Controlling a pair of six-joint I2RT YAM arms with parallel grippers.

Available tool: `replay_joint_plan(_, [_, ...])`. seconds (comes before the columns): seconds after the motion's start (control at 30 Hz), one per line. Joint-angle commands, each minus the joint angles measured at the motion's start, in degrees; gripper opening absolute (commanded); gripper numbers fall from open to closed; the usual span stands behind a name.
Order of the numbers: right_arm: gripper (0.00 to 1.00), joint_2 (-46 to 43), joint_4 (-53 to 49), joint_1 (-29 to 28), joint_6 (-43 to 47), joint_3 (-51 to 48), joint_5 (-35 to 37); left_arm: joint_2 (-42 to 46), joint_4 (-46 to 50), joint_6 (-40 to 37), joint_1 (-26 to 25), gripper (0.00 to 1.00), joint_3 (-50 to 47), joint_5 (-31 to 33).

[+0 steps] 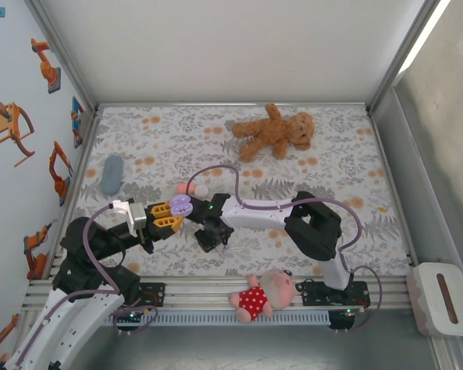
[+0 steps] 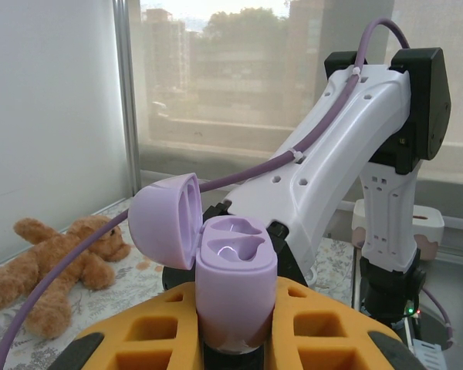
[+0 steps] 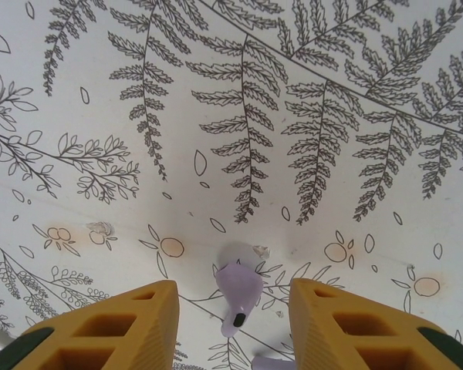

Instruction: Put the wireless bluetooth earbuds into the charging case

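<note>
My left gripper (image 2: 235, 339) is shut on the base of a lilac charging case (image 2: 235, 281), held upright above the table. Its lid (image 2: 162, 220) is swung open to the left and both wells are empty. From above, this case (image 1: 180, 205) sits at the tips of the left gripper (image 1: 172, 214). My right gripper (image 1: 214, 236) points down at the cloth just right of it. Its yellow fingers (image 3: 119, 327) stand open on either side of a lilac earbud (image 3: 239, 293) lying on the cloth, touching neither. A second lilac earbud (image 3: 274, 362) peeks in at the bottom edge.
A coral case (image 1: 185, 187) and a white case (image 1: 201, 190) lie just behind the grippers. A brown teddy bear (image 1: 274, 131) is at the back, a pink pig plush (image 1: 262, 294) on the front rail, and a grey-blue object (image 1: 112, 174) at the left. The right arm (image 2: 332, 154) stands close to the right of the case.
</note>
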State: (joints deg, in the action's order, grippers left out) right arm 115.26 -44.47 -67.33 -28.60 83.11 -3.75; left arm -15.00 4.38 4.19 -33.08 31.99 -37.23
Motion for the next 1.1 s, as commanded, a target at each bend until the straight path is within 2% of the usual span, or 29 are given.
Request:
replay_joint_plan(0.0, [0.41,1.62,-0.06,-0.41,0.3,1.36,0.67,0.54,-0.42,-0.68,-0.32,0.02,-0.44,0.08])
replay_joint_plan(0.33, [0.39,3.2,0.08,-0.42,0.29,1.04,0.76,2.36,-0.34,-0.66,-0.26,0.02,-0.44,0.06])
replay_joint_plan(0.73, [0.24,2.14,-0.33,-0.35,0.3,0.17,0.53,2.35,-0.09,-0.69,-0.29,0.02,-0.39,0.08])
replay_joint_plan(1.07, [0.22,-0.17,-0.36,-0.36,0.54,-0.37,1.74,2.26,-0.47,-0.58,-0.31,0.02,-0.36,0.18])
